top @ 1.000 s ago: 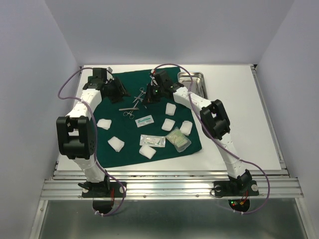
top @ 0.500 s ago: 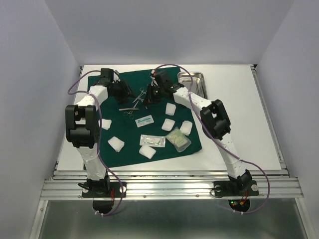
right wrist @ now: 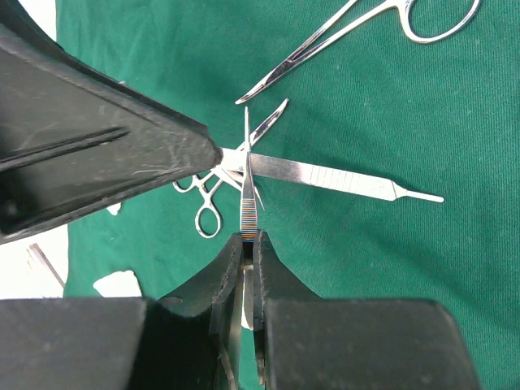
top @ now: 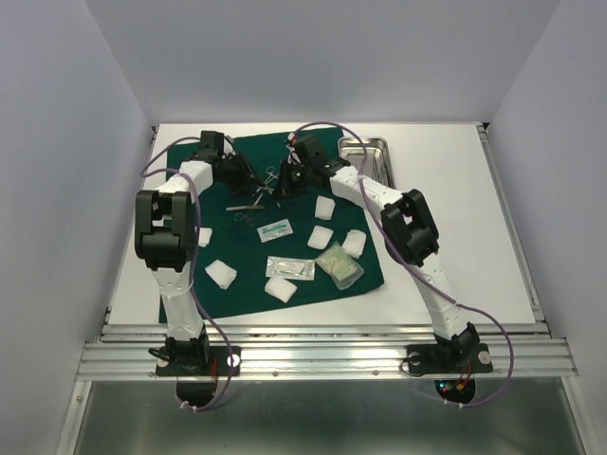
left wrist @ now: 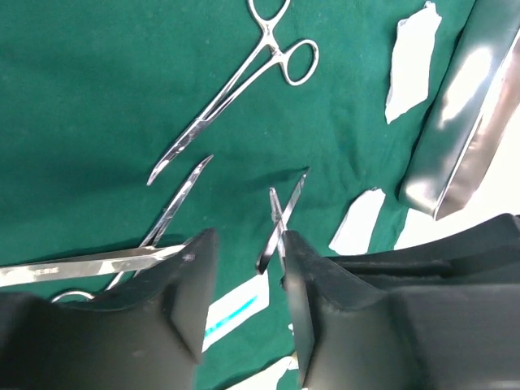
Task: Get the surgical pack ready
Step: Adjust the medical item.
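The dark green drape (top: 247, 251) lies spread on the table, with the steel tray (top: 370, 152) off its far right corner. My right gripper (right wrist: 249, 237) is shut on slim ridged tweezers (right wrist: 247, 191) and holds them above the drape. My left gripper (left wrist: 248, 244) is open. The tweezers' tips (left wrist: 280, 223) stand between its fingers, close to the right finger (left wrist: 305, 276). Ring-handled forceps (left wrist: 236, 89), a second pair (right wrist: 207, 207) and a flat scalpel handle (right wrist: 341, 179) lie on the cloth below. In the top view the two grippers meet at the drape's far middle (top: 268, 185).
Several white gauze pads (top: 221, 274) (top: 324, 208) and sealed packets (top: 276, 227) (top: 290, 269) (top: 339, 263) are scattered over the near half of the drape. Bare white table (top: 455, 227) lies to the right of the cloth. The enclosure walls stand close on both sides.
My left arm has swung right across the drape's far edge to the right gripper, and its jaws have narrowed a little. The right arm and its tweezers have stayed put.
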Available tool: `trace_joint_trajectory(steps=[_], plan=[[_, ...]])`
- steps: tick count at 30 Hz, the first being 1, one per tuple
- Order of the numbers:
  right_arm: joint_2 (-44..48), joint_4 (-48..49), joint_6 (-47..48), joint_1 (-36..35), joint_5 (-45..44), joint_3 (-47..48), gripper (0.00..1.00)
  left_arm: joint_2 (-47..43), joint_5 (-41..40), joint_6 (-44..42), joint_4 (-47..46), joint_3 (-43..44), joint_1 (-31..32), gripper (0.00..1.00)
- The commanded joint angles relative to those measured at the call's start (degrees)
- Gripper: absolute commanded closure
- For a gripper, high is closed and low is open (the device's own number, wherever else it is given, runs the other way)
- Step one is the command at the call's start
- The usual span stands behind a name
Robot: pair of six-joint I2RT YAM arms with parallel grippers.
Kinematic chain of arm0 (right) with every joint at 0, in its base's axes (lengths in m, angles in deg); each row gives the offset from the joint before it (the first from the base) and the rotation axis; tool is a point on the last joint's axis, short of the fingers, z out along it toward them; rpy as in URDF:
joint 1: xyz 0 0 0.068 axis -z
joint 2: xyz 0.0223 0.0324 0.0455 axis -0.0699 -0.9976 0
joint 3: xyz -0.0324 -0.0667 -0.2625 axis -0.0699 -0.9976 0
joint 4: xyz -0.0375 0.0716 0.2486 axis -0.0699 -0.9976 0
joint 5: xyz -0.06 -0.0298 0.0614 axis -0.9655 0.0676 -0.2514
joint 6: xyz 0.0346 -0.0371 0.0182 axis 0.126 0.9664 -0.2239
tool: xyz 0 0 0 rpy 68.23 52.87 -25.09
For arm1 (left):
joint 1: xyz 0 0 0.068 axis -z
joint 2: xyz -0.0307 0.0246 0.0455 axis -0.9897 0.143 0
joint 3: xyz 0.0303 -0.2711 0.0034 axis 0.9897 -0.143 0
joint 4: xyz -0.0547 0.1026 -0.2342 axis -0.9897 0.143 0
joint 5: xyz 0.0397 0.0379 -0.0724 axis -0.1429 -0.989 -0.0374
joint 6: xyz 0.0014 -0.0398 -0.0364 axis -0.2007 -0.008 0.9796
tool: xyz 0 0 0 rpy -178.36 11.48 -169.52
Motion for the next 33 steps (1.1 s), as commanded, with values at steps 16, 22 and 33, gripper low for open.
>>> trace_joint_trajectory(steps=[16,22,33], plan=[[4.2,1.42,0.92,0.06,-0.66,-0.81,0.99,-0.08,1.72,0.65,0.27,4.27,0.39,0.87],[4.55,1.24,1.0,0.06,-1.98,-1.34,0.99,-1.65,-0.3,-1.19,2.9,4.88,0.39,1.0],[5.6,0.54,1.18,0.06,-6.29,-2.48,0.99,-7.54,-4.61,-5.5,9.59,5.15,0.21,1.0]])
